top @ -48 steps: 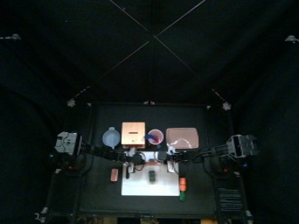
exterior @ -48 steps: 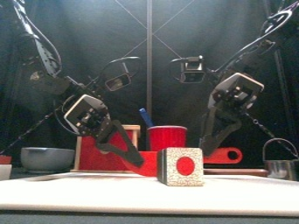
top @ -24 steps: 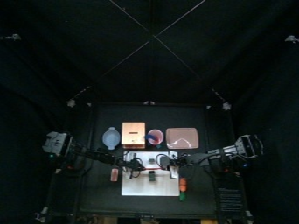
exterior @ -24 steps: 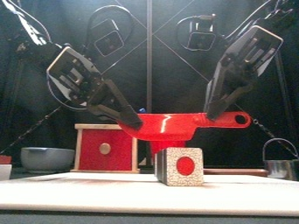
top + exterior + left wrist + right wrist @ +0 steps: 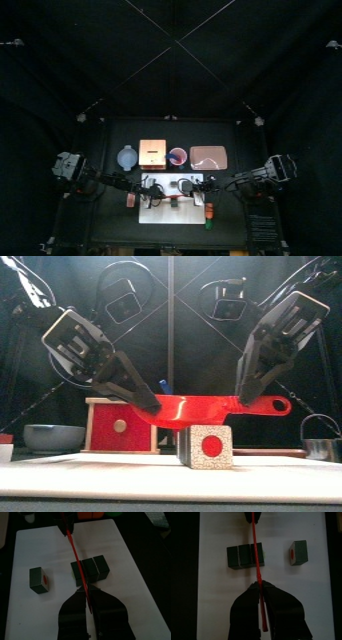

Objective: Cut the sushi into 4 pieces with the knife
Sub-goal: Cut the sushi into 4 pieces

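The left gripper (image 5: 85, 596) and right gripper (image 5: 258, 588) each clamp an end of the red knife (image 5: 214, 408). The sushi roll (image 5: 95, 567) lies below, between their fingertips. Lowering both ends level onto a seam should split it.

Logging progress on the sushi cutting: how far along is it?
Done: one piece lies apart on the white board. In hand: left gripper and right gripper hold the red knife between them over the roll, whose blocks are joined. Left: probably two more cuts to reach four pieces.
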{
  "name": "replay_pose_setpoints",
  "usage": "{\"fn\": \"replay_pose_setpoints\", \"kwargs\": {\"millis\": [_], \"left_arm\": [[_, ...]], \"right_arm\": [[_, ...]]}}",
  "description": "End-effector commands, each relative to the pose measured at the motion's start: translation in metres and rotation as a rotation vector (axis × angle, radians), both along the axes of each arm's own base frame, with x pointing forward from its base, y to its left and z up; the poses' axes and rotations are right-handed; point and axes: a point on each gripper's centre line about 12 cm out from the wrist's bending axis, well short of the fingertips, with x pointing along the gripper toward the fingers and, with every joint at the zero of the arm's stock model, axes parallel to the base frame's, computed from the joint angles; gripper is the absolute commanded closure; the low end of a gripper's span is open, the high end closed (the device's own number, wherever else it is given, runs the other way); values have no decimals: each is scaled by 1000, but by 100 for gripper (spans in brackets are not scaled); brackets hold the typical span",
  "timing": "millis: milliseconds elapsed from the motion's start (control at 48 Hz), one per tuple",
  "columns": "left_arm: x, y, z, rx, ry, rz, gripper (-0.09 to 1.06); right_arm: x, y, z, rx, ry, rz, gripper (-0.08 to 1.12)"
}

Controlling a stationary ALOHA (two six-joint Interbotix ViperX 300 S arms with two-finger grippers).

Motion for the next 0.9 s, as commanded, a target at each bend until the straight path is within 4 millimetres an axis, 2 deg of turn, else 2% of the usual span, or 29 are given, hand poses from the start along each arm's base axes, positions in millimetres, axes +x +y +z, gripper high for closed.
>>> {"fn": "replay_pose_setpoints", "kwargs": {"millis": [21, 438, 896], "left_arm": [[4, -17, 5, 0, -24, -47, 64], [4, -21, -9, -5, 17, -39, 64], [7, -17, -57, 25, 156, -18, 64]], "right_arm": [[3, -3, 2, 5, -7, -12, 85], [6, -2, -12, 8, 30, -16, 85], [10, 0, -46, 8, 117, -23, 85]]}}
